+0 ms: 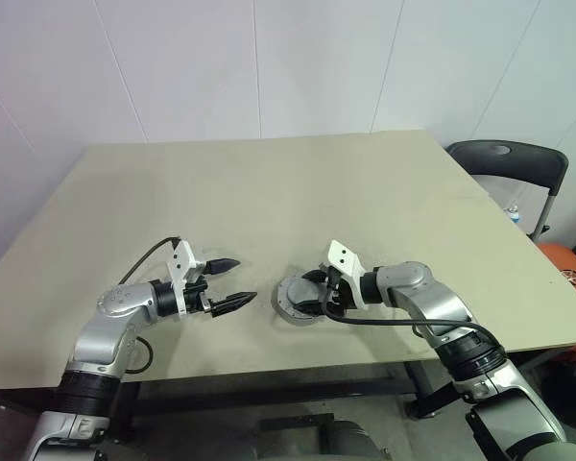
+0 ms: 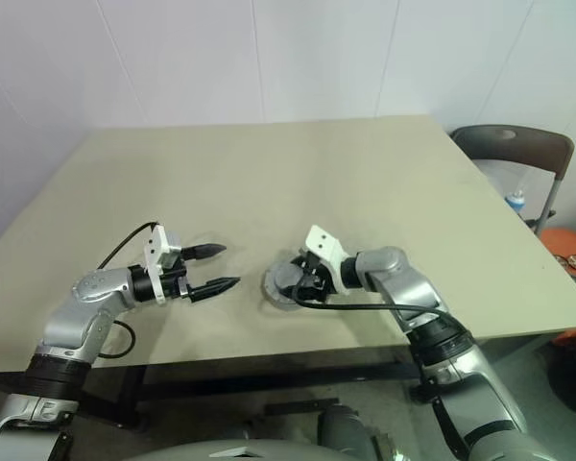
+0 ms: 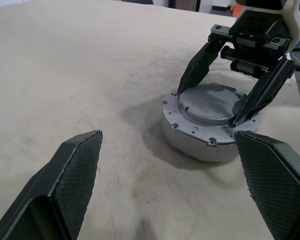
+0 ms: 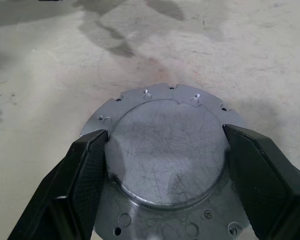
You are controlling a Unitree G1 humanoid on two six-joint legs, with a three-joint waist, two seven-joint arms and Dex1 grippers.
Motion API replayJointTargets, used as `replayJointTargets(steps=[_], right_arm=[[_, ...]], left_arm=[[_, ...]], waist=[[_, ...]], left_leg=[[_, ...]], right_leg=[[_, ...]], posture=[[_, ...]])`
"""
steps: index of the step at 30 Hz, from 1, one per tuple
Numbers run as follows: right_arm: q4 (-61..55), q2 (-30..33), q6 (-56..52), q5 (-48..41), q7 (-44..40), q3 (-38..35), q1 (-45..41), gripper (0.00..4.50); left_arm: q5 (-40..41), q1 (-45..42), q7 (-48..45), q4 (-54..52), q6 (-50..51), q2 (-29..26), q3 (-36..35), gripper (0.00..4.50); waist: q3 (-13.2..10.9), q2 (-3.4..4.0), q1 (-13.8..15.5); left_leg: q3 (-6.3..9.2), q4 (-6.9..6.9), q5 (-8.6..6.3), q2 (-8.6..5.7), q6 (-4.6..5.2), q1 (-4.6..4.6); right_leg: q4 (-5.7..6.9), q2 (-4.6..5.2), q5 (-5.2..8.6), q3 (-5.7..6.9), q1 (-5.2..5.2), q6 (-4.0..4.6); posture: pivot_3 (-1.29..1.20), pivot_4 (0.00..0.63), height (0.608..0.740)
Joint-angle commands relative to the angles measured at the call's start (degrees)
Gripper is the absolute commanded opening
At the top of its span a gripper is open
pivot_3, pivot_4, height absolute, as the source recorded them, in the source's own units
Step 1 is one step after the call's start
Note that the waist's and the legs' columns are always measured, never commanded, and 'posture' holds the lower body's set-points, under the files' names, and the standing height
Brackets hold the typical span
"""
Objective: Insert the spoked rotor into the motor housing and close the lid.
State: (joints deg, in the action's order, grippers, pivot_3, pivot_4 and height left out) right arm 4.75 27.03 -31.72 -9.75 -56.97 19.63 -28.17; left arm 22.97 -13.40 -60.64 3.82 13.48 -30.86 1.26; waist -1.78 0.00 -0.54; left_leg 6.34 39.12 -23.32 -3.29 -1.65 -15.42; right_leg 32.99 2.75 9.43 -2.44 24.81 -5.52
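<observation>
One round grey metal unit, the motor housing (image 3: 210, 132), sits on the beige surface (image 1: 269, 192) close to its near edge, about the middle of that edge. The lid (image 4: 167, 150) lies flat on top of the housing, closed, and it shows a raised circular part with a ring of small holes around it. The right gripper (image 4: 165, 165) reaches down over it from the right, and its two black fingers (image 3: 197, 67) stand on both sides of the raised circular part, touching or almost touching its rim; I cannot tell if they press it. The left gripper (image 1: 232, 281) hovers to the left of the housing, apart from it, with fingers spread wide and nothing between them. It points toward the housing. A dark chair (image 1: 514, 163) stands beyond the far right corner.
</observation>
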Motion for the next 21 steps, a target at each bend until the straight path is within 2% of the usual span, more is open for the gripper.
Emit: replayJointTargets(steps=[1,4,9,18,21], right_arm=[[4.12,1.01,1.64,4.37,2.24,1.81,0.48,3.27],[6.83,2.0,4.56,7.34,3.29,3.35,0.28,3.27],[7.93,2.28,5.42,7.25,3.21,3.5,0.29,3.27],[8.25,1.92,5.36,7.1,3.99,3.56,-0.34,3.27],[8.21,1.86,5.2,7.17,4.35,3.52,-0.27,3.27]], left_arm=[[-0.7,-1.55,0.21,-1.21,-1.07,0.71,0.66,4.5],[-1.38,-2.27,-0.33,0.24,-1.88,1.68,1.47,4.5],[-1.98,-3.92,-1.26,3.14,-3.03,4.17,3.32,4.5],[-6.33,-10.7,-2.82,15.96,-6.86,11.21,8.38,4.5],[-6.99,-13.43,-3.5,19.52,-8.09,13.32,8.86,3.89]], waist=[[0.0,0.0,0.01],[-0.01,0.02,0.01],[0.0,0.0,0.04],[0.05,-0.01,0.13],[0.05,-0.02,0.15]], left_leg=[[0.0,0.0,-0.05,0.0,0.1,0.01],[0.0,0.0,-0.13,0.0,0.24,0.05],[0.0,0.06,-0.09,0.01,0.19,0.26],[0.02,0.08,-0.06,-0.01,0.14,0.39],[0.02,0.09,-0.05,-0.01,0.13,0.4]], right_leg=[[0.01,0.0,0.0,0.0,-0.01,0.0],[0.06,-0.03,0.0,0.0,-0.19,0.0],[0.07,-0.07,0.16,0.0,-0.6,-0.15],[0.1,-0.07,0.03,-0.02,-0.73,0.02],[0.09,-0.07,0.03,-0.02,-0.75,0.03]], posture=[[0.0,0.0,0.74],[0.0,0.0,0.74],[0.0,0.0,0.74],[0.0,0.0,0.74],[0.0,0.0,0.74]])
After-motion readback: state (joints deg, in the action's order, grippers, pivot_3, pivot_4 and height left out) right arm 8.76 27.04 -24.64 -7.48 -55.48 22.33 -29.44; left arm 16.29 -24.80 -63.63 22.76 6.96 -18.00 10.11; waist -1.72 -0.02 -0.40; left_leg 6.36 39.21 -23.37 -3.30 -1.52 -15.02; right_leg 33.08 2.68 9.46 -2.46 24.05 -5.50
